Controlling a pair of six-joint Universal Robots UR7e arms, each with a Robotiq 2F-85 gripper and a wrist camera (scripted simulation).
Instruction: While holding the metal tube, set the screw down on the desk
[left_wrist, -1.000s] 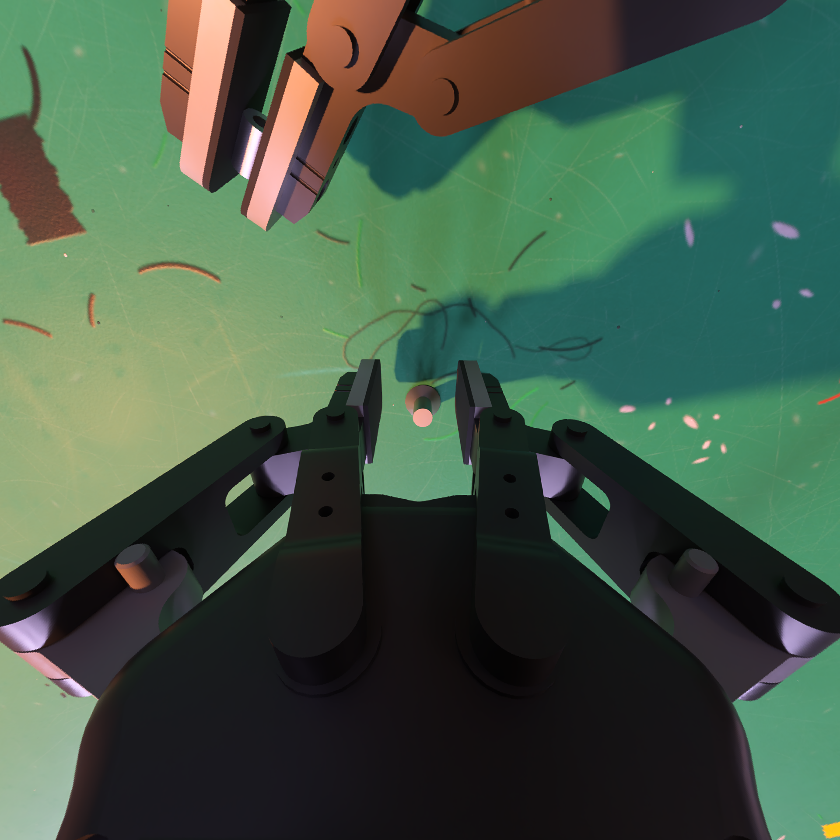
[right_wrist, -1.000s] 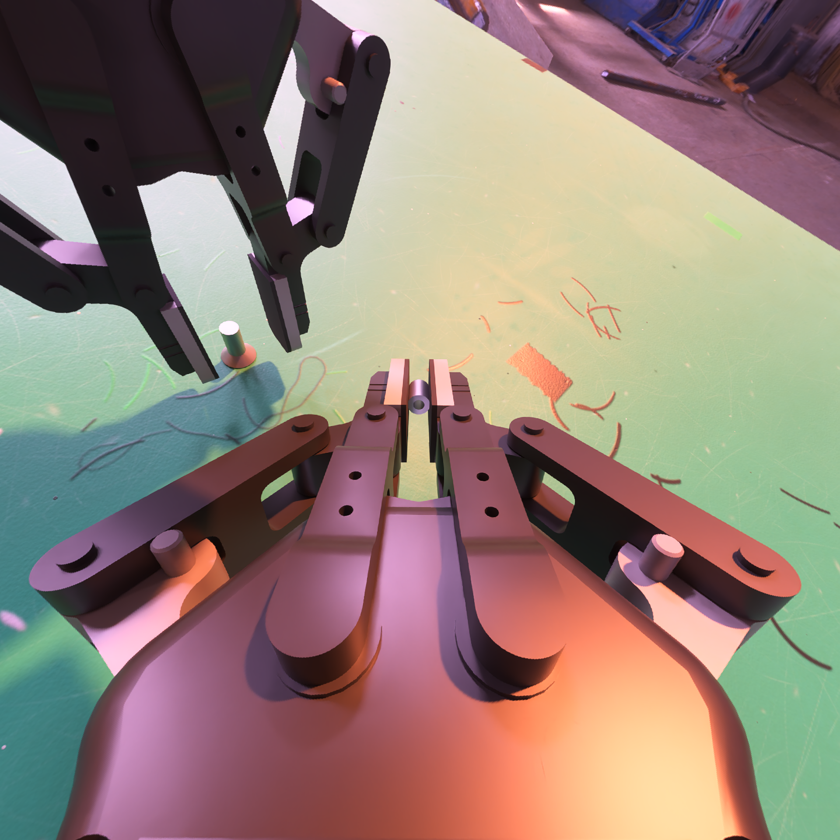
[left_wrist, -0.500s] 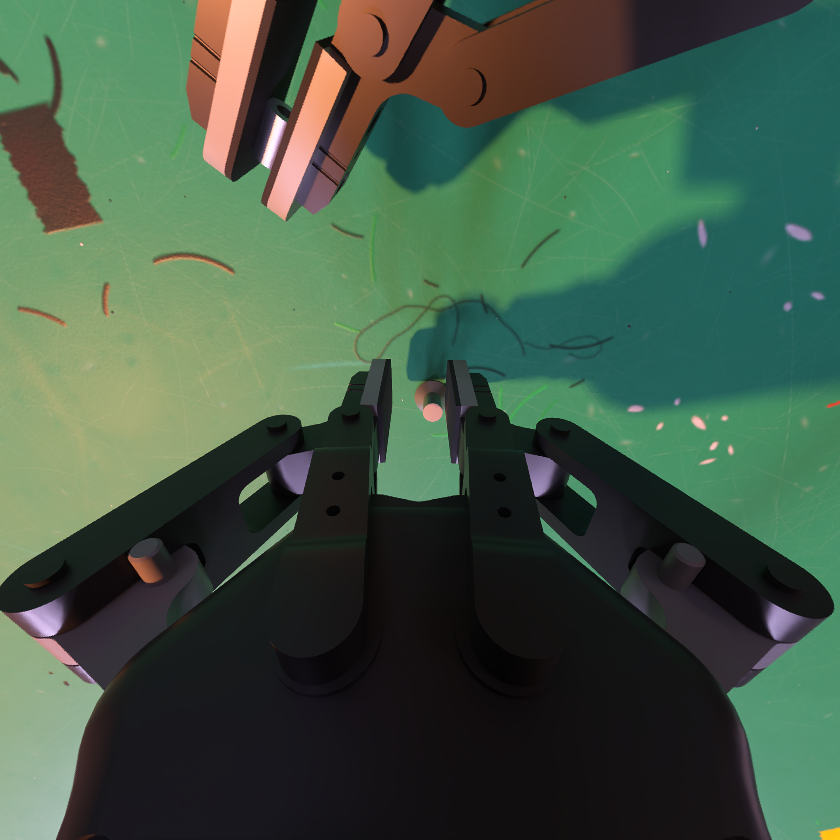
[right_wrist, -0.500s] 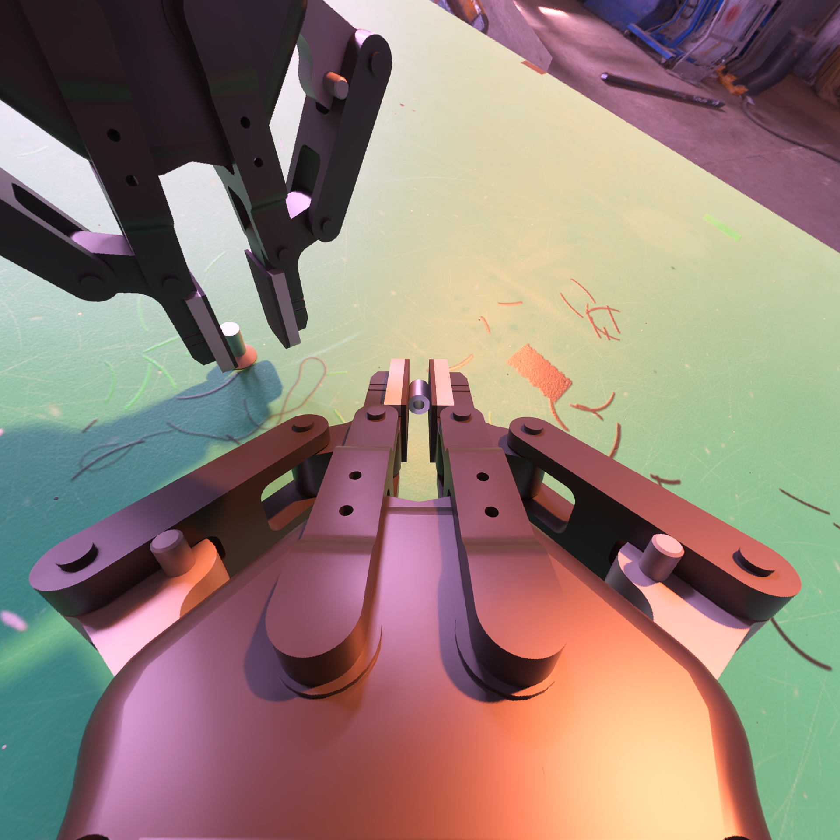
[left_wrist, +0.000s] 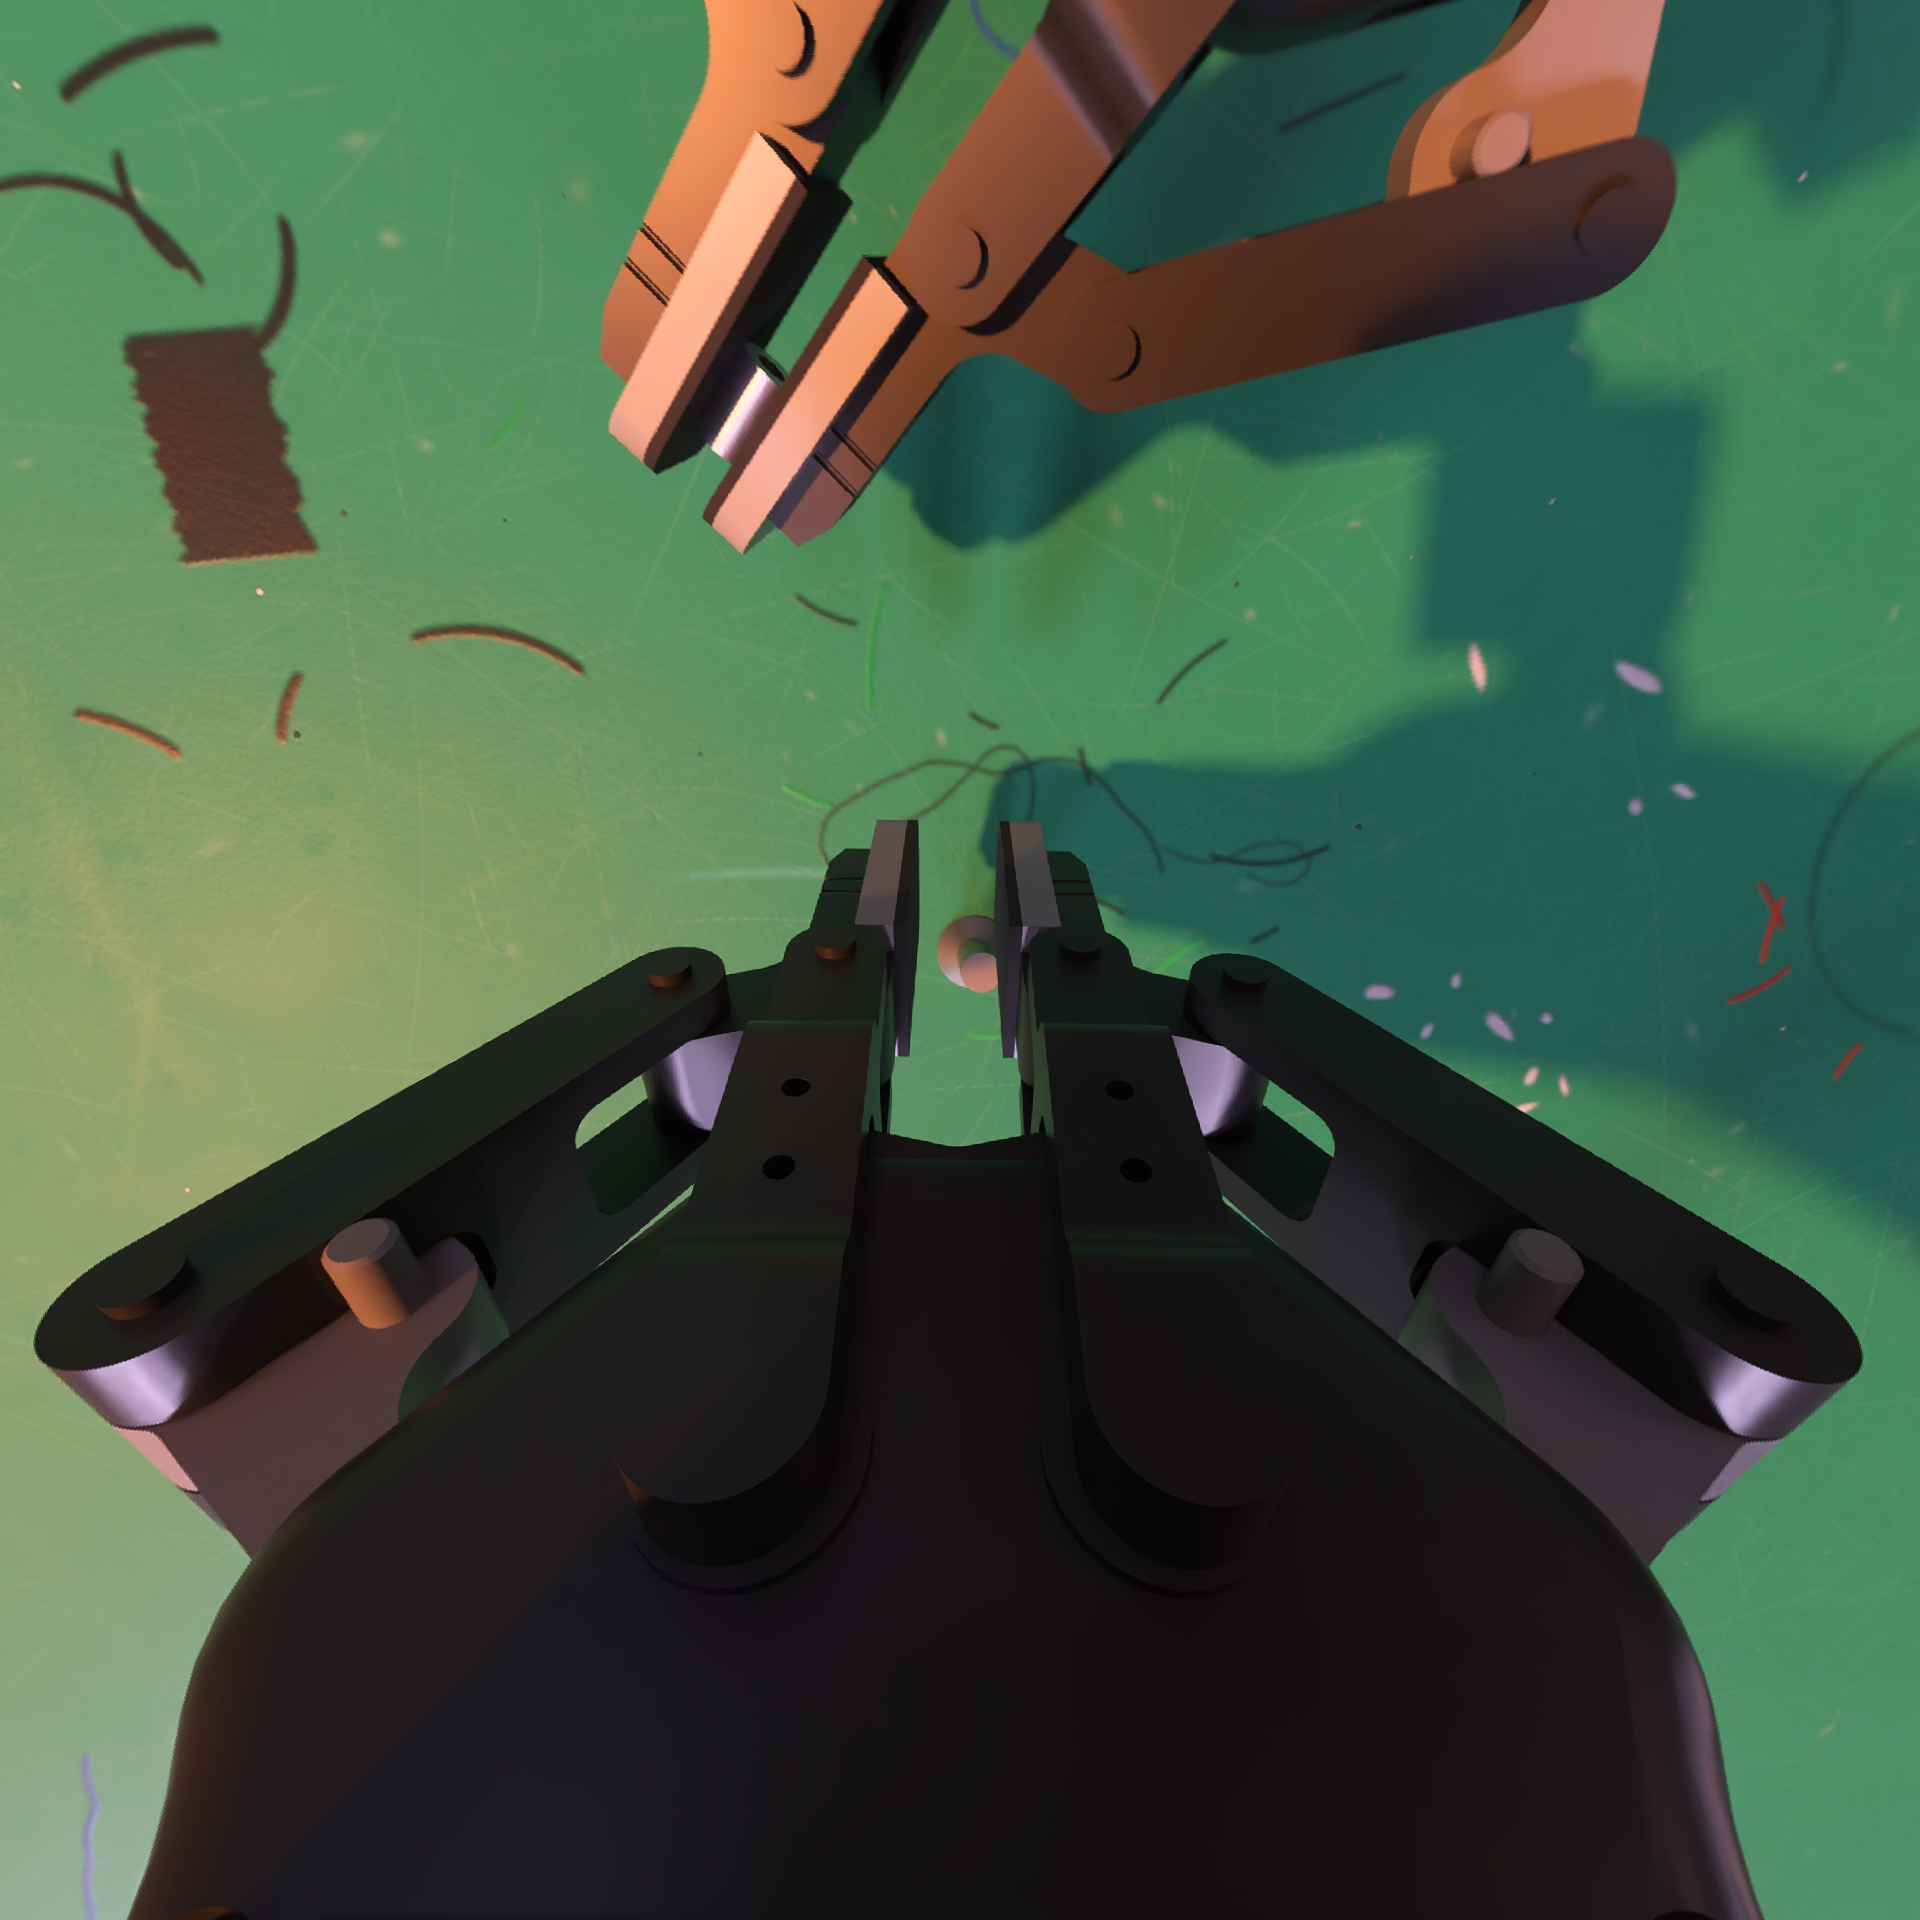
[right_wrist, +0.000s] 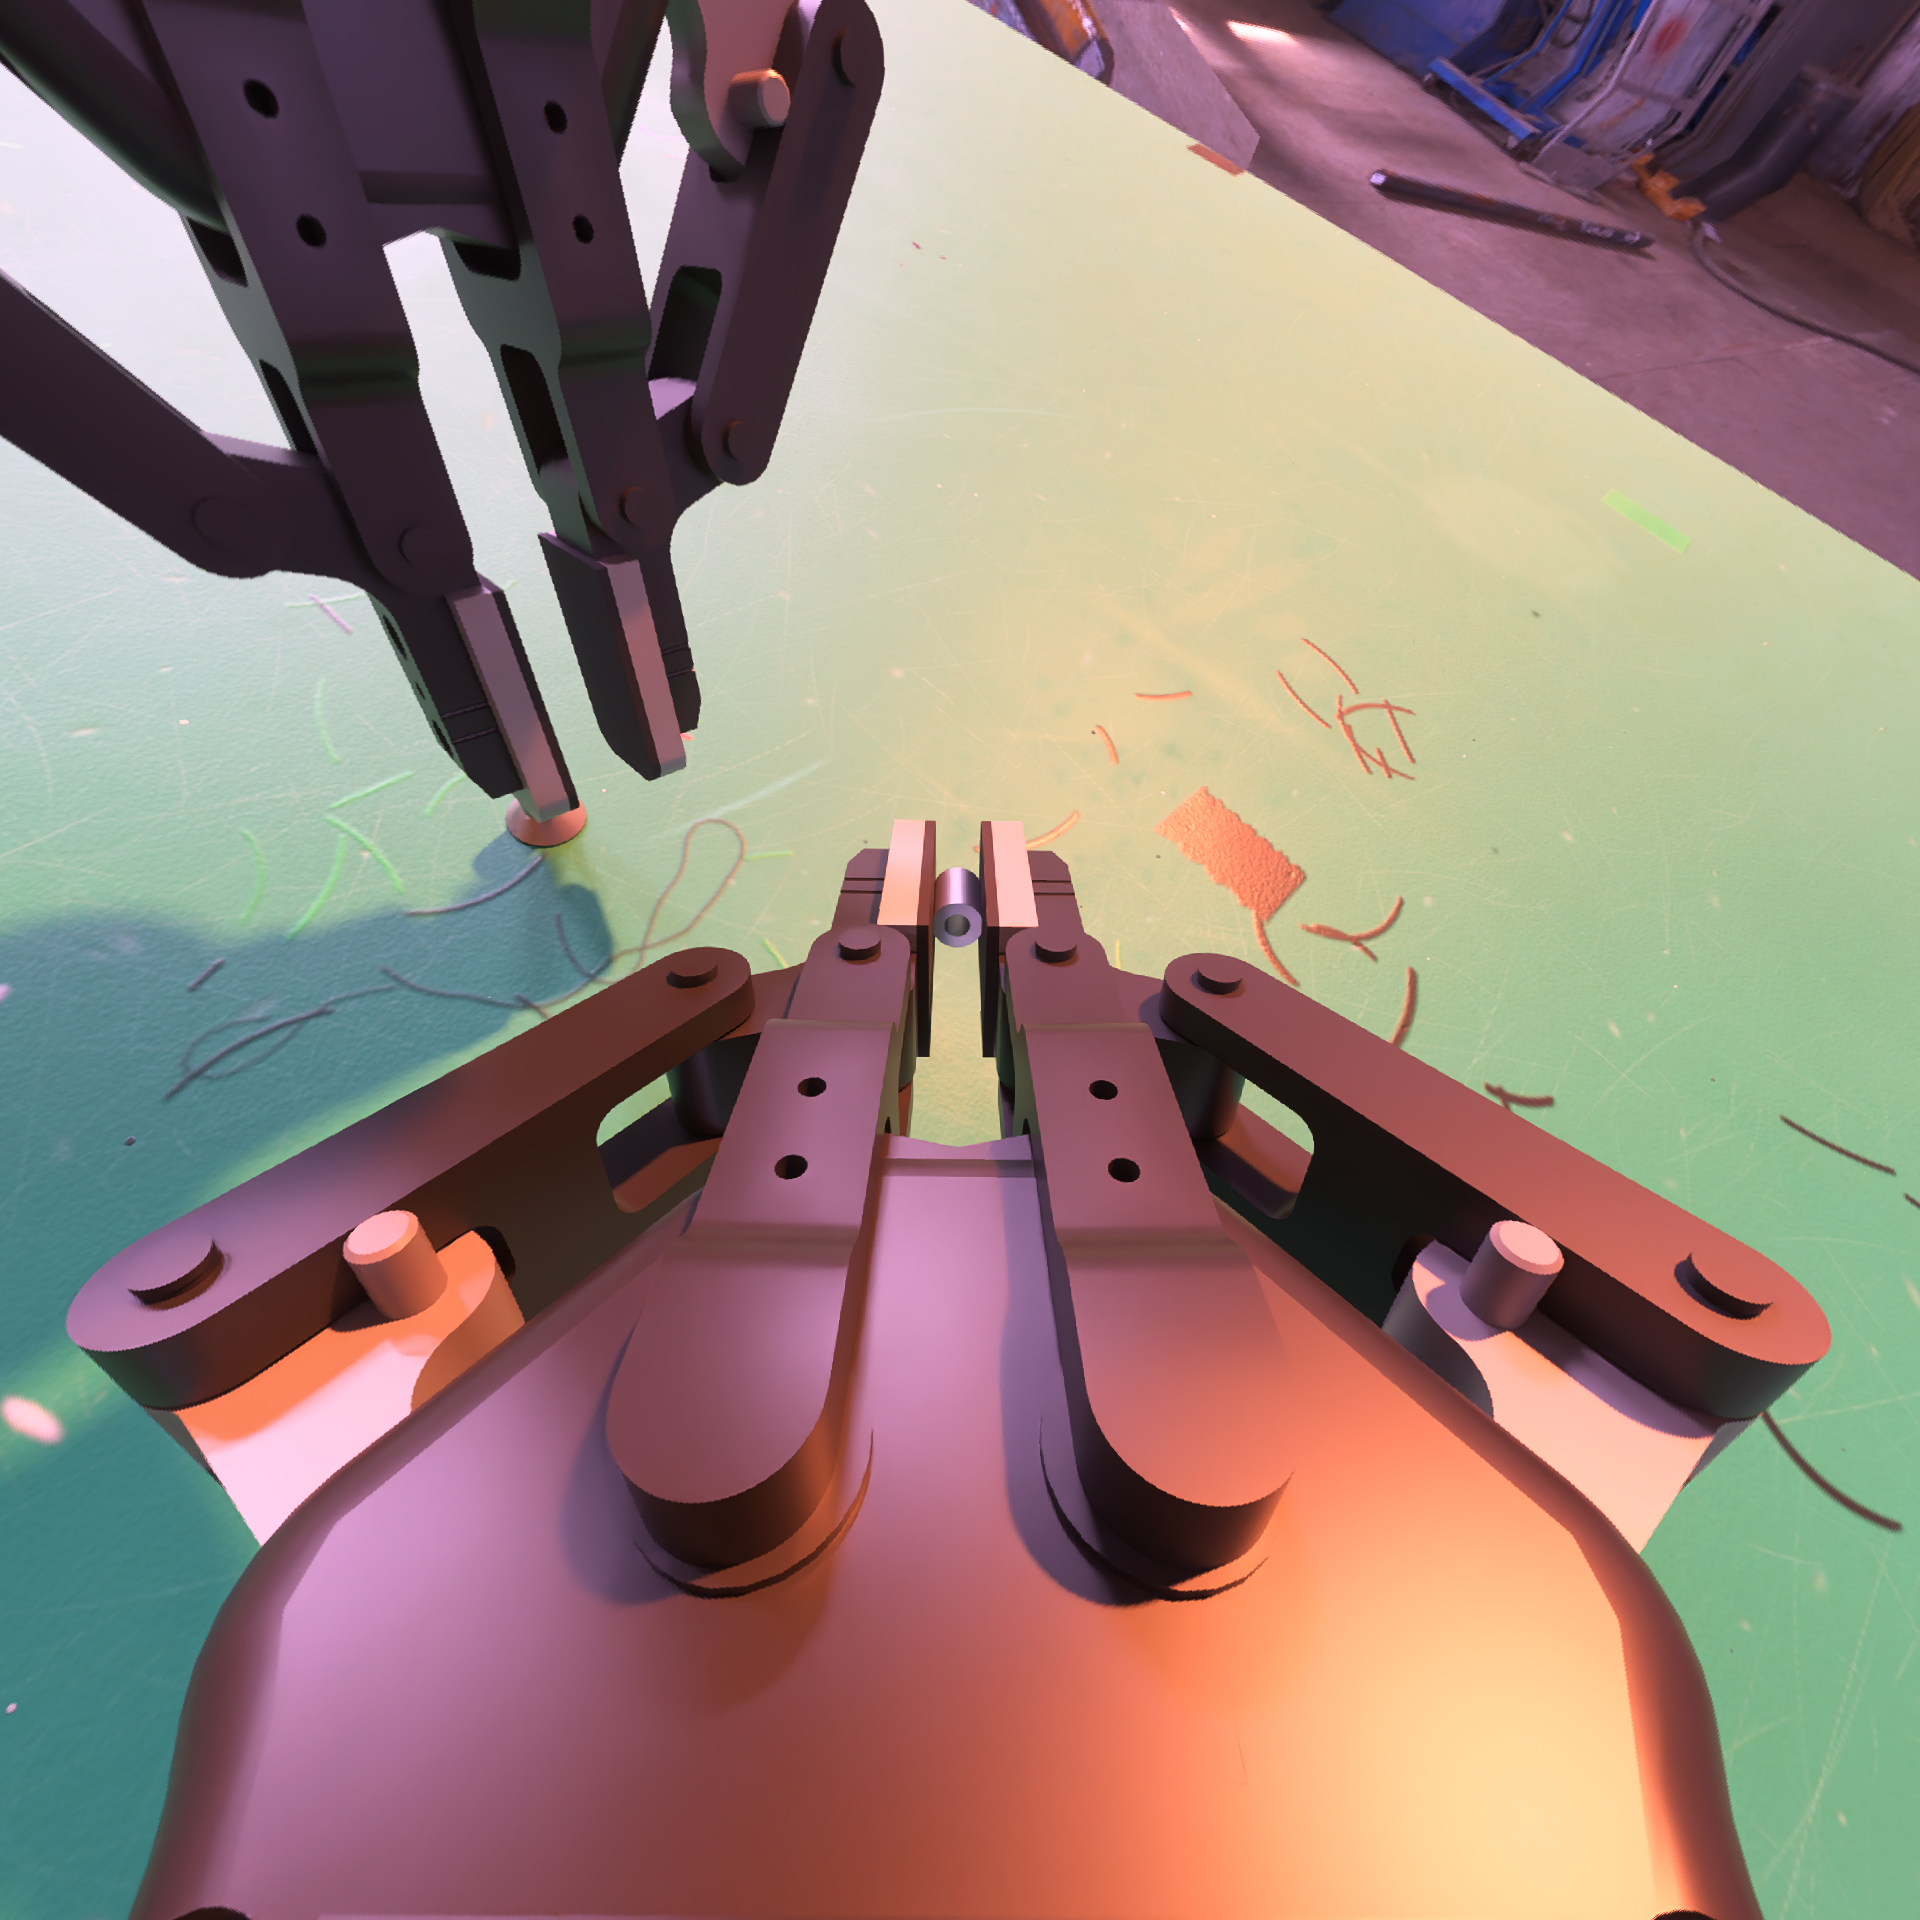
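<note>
The screw (left_wrist: 964, 954) stands head down on the green desk (left_wrist: 416, 935). My left gripper (left_wrist: 958, 831) is over it, jaws narrowly apart; the screw sits by the right finger with a gap to the left one. In the right wrist view the left gripper (right_wrist: 601, 781) hangs over the screw (right_wrist: 545, 824), and one finger hides the shank. My right gripper (right_wrist: 956, 836) is shut on the small metal tube (right_wrist: 958, 914) and holds it above the desk. In the left wrist view the right gripper (left_wrist: 698, 494) and the tube (left_wrist: 750, 400) show at the top.
A brown rectangular patch (left_wrist: 218, 447) marks the desk, also in the right wrist view (right_wrist: 1231, 857), among thin scratch marks. The desk's far edge (right_wrist: 1351, 260) runs diagonally, with floor and a dark bar (right_wrist: 1507, 213) beyond.
The left fingers have drawn closer together and the gripper has shifted, so the screw now sits beside one finger. The screw stays on the desk. The right gripper still holds the tube.
</note>
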